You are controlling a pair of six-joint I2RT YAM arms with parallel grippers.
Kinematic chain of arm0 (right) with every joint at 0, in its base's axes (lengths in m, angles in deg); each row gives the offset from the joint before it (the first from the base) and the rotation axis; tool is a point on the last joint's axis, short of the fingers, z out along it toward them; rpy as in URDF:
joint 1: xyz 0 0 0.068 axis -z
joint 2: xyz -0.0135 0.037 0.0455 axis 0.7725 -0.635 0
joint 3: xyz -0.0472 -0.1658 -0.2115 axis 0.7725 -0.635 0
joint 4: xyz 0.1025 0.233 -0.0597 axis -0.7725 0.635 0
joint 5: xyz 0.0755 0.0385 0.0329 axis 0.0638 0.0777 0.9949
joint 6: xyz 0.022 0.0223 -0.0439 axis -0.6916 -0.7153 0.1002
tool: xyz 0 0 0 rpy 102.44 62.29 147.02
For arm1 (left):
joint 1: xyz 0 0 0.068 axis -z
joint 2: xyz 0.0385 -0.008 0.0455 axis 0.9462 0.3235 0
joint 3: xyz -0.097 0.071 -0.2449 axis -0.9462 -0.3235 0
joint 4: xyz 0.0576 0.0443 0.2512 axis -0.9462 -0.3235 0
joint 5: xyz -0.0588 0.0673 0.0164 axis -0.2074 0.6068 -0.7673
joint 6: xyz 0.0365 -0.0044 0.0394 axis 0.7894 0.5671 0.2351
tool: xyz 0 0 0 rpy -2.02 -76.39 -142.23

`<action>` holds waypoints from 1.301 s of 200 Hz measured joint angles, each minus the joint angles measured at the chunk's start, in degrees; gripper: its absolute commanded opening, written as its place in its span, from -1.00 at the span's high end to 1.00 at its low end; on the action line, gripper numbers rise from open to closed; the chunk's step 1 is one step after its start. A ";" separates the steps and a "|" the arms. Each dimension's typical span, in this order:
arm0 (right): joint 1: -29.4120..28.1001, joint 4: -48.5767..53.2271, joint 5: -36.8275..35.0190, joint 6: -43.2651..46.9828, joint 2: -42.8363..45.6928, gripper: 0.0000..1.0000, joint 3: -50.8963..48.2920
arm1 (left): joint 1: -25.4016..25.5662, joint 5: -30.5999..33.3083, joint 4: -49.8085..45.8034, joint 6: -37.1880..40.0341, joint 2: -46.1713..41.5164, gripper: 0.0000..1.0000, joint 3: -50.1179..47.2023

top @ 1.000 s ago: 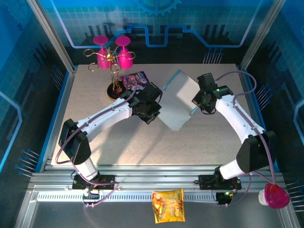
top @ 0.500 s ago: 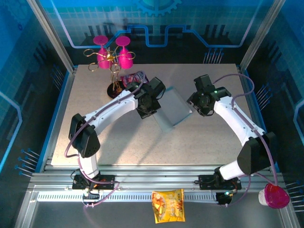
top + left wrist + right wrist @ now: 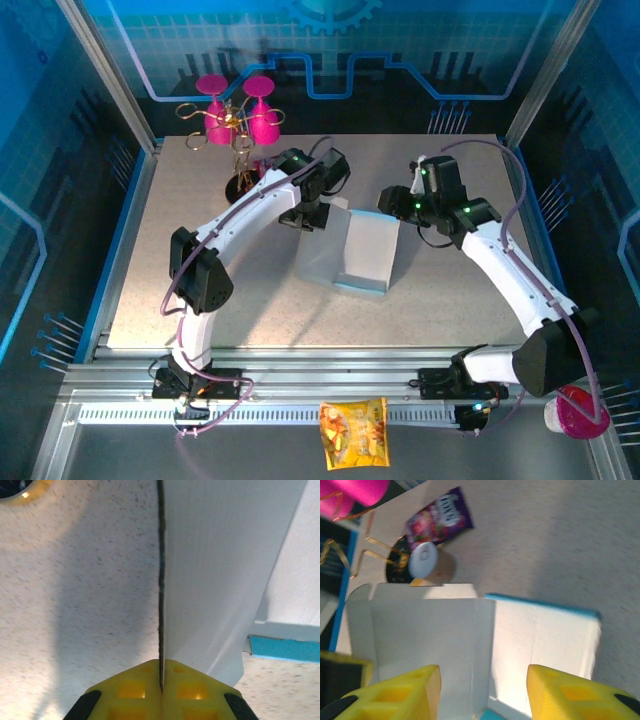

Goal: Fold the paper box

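Since earlier frame: paper box [image 3: 360, 250] lowered from mid-air onto tabletop centre, both arms swung left. Left gripper [image 3: 161, 682] clamped on box's far-left edge, likely steadying panel upright for crease. Right gripper [image 3: 484, 685] jaws apart, empty, over box's right panel.

Near and left tabletop [image 3: 250, 310] lay open; the paper box [image 3: 362, 250] stood mid-table, and the pink glass stand [image 3: 240, 135] with a purple packet [image 3: 439, 519] crowded the far-left corner.
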 measured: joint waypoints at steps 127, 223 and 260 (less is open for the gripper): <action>8.02 -13.64 17.62 -18.18 -8.87 0.24 -1.11 | 5.11 19.17 16.81 45.92 -3.23 1.00 -8.35; 10.47 -9.20 21.22 -21.03 -9.62 0.24 -2.40 | 7.45 24.13 33.00 60.92 -7.80 1.00 -18.34; 10.36 -15.26 24.92 -0.68 -5.51 0.19 -7.63 | 7.41 22.08 35.69 65.29 -10.67 1.00 -19.39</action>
